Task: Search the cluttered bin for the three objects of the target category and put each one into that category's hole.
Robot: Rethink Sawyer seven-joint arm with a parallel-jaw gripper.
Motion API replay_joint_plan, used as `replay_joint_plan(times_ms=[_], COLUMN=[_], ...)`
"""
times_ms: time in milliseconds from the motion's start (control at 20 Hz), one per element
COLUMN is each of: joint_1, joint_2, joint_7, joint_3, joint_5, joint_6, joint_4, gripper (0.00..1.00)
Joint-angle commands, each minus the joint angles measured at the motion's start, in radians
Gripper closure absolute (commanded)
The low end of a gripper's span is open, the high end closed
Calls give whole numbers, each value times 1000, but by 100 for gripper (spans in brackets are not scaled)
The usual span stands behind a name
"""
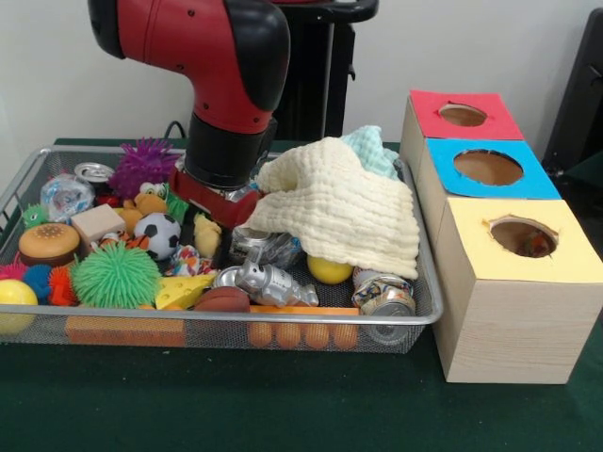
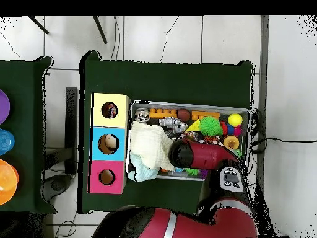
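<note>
A dark green counter (image 1: 283, 405) carries a wide wire-mesh bin (image 1: 236, 325) and, just beside the bin's end, a row of three pale wooden boxes. A pale wall stands behind it, and the overhead view shows pale floor tiles round the counter. The yellow-topped box (image 1: 513, 282) stands nearest the front camera, the blue-topped box (image 1: 490, 169) in the middle and the red-topped box (image 1: 462, 115) farthest back. The yellow top's round hole (image 1: 523, 235) shows something coloured inside.

The red and black arm (image 1: 221, 66) comes down into the middle of the bin; its gripper (image 1: 212, 193) is sunk among the toys, and I cannot tell how the jaws stand. A cream cloth (image 1: 334, 207) is heaped over the bin's end nearest the boxes, with a mint-green cloth (image 1: 372, 151) behind it. One small bundle of white fabric with coloured patches (image 1: 187, 259) lies just beside a soccer ball (image 1: 158, 234), near the bin's middle.

The bin is cluttered. Bare green counter lies in front of the bin and boxes.
</note>
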State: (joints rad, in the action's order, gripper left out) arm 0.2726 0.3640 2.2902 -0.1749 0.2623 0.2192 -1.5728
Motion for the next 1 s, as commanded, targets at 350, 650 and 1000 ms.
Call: replay_joint_plan(times_ms=[350, 650, 1000], joint_1=[85, 92, 126], joint_2=[-39, 42, -43], joint_7=[44, 35, 42], joint_3=[26, 44, 86], joint_5=[22, 17, 16], joint_6=[-67, -35, -89], joint_4=[72, 23, 68], gripper=[0, 0, 0])
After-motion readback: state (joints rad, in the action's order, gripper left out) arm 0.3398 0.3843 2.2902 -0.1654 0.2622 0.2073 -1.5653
